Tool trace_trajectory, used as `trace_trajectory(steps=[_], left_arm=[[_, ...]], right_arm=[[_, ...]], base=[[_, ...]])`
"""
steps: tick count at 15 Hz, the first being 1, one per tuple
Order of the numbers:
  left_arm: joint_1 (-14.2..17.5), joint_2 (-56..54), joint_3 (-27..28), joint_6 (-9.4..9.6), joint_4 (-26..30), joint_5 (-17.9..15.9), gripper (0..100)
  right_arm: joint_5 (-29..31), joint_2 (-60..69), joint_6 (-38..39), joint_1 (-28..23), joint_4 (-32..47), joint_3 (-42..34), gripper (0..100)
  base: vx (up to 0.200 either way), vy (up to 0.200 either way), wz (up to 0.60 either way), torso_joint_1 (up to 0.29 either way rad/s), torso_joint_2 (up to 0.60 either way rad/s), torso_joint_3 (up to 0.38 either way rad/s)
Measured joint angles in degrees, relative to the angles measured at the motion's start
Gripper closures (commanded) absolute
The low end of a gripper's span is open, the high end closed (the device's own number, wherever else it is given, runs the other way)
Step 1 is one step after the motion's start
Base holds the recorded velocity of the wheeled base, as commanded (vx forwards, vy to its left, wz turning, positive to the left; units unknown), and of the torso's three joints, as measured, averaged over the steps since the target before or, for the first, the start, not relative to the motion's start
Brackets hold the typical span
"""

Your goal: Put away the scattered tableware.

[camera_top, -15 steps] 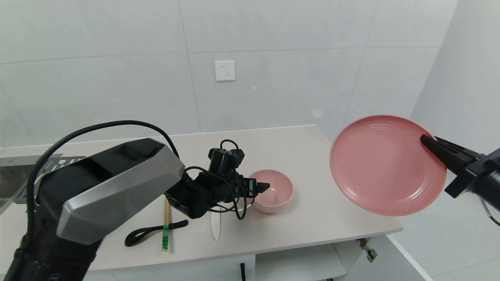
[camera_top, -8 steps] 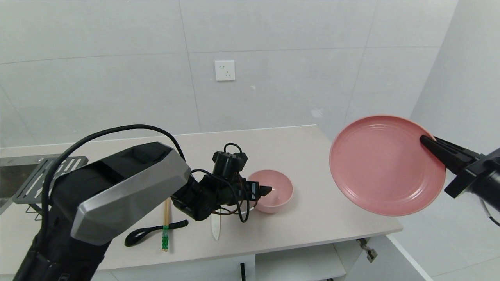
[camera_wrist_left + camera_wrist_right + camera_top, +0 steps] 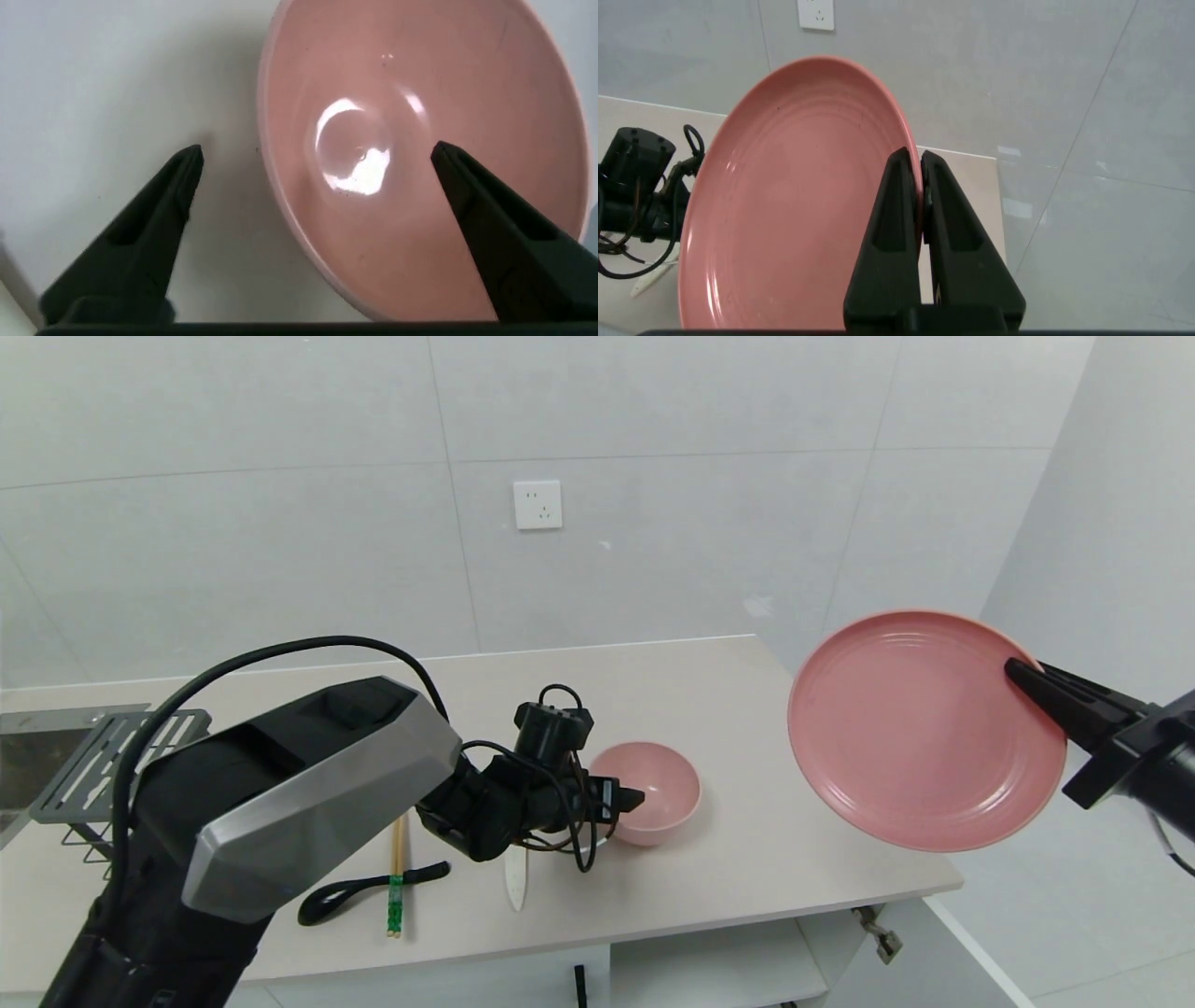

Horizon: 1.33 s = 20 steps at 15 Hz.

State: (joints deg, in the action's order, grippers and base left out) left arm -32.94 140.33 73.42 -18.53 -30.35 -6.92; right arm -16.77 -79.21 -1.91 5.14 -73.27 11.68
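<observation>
A pink bowl sits upright on the beige counter. My left gripper is open at the bowl's near rim; in the left wrist view its fingers straddle the rim of the bowl, one outside and one inside. To the right, past the counter's end, a pink plate hangs tilted in the air, with my right gripper shut on its rim. The right wrist view has the plate clamped between the gripper fingers.
On the counter lie a black spoon, wooden chopsticks with green ends and a white spoon. A metal rack stands at the far left. A wall socket is behind. Below the counter's front edge is an open cabinet.
My left arm has lowered its gripper a little at the bowl's rim. The right arm and the plate have stayed still.
</observation>
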Motion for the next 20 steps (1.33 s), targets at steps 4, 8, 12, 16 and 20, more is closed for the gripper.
trace_trajectory(steps=[4,8,12,16,20], left_arm=[[-0.2,0.02,0.15,0.09,0.48,0.68,100],[-0.2,-0.5,-0.2,0.44,-0.13,1.97,100],[-0.33,-3.41,-0.88,1.8,-0.11,2.55,100],[-0.63,-9.45,-6.12,3.4,-0.29,3.13,100],[-0.02,-17.15,-13.89,4.33,-0.33,3.1,100]], right_arm=[[0.0,0.0,0.0,0.02,-0.02,0.0,100],[0.0,0.0,0.0,0.02,-0.02,0.0,100],[0.0,0.0,0.0,0.04,0.0,0.0,100],[0.0,0.0,-0.02,0.02,0.0,0.0,100],[0.0,0.0,-0.05,0.06,-0.02,-0.07,100]], base=[[0.0,0.0,0.0,0.0,0.0,0.0],[0.0,0.0,0.0,0.0,0.0,0.0],[0.0,0.0,0.0,0.0,0.0,0.0],[0.0,0.0,0.0,0.0,0.0,0.0],[0.0,0.0,0.0,0.0,0.0,0.0]])
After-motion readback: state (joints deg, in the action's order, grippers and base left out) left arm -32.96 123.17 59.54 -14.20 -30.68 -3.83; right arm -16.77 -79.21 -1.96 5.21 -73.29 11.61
